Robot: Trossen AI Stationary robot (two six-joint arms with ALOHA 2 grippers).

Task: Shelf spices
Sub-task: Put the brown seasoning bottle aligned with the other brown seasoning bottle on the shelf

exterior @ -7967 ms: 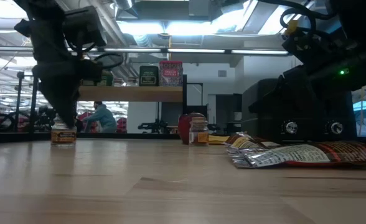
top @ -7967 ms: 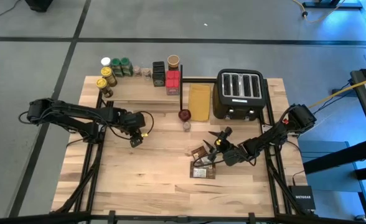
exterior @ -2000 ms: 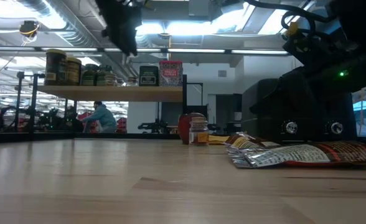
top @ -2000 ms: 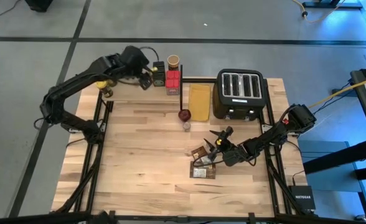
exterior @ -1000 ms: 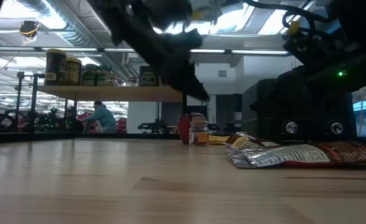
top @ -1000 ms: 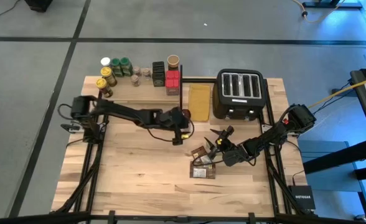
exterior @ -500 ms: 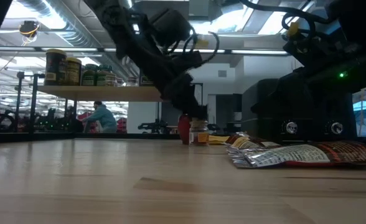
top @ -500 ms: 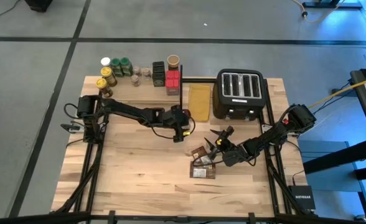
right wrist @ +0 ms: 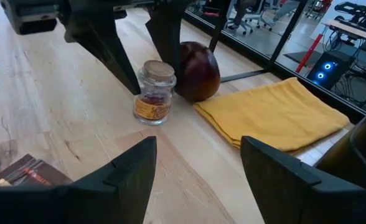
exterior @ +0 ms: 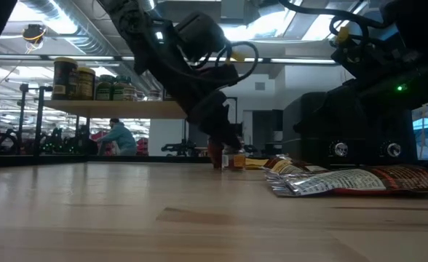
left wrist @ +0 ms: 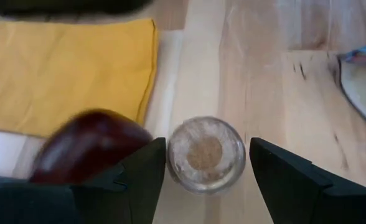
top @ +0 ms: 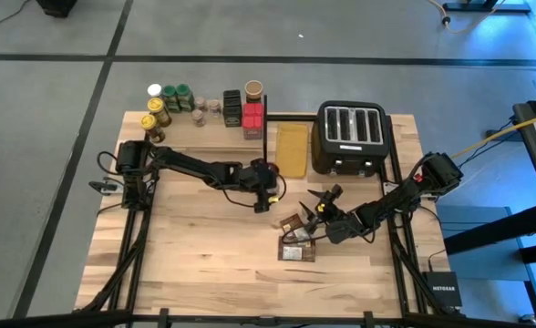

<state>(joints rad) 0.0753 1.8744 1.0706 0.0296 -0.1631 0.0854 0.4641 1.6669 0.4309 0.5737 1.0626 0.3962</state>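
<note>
Small glass spice jar [left wrist: 206, 154] – centre of table, straddled by L gripper [top: 270, 187].
L fingers apart, either side of jar, not clamped. R gripper [top: 321, 206] apart, empty, right of centre over packets [top: 297, 239]. Shelf [top: 209, 132] upper left, jars [top: 179, 97] lined up.

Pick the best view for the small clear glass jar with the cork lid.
Right wrist view: the small clear glass jar with cork lid shows full side, label visible, beside the dark red round object. Left wrist shows only its top between the open left pincer. The low and high views show it poorly.
</note>
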